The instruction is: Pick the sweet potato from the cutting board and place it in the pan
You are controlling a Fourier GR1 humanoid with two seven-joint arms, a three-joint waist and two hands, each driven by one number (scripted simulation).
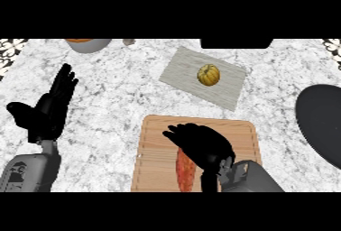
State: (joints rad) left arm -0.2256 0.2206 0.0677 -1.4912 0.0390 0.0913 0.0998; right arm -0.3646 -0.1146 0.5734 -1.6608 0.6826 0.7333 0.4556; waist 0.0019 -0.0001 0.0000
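On the cutting board, the sweet potato lies lengthwise toward me. My right hand hangs open and empty over its far end.

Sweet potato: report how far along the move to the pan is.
Done: nothing delivered; the sweet potato lies on the cutting board. In hand: the right robot hand covers its far end; a grasp cannot be confirmed. Remaining: lift, carry right, set in the pan. The left robot hand rests open at left.
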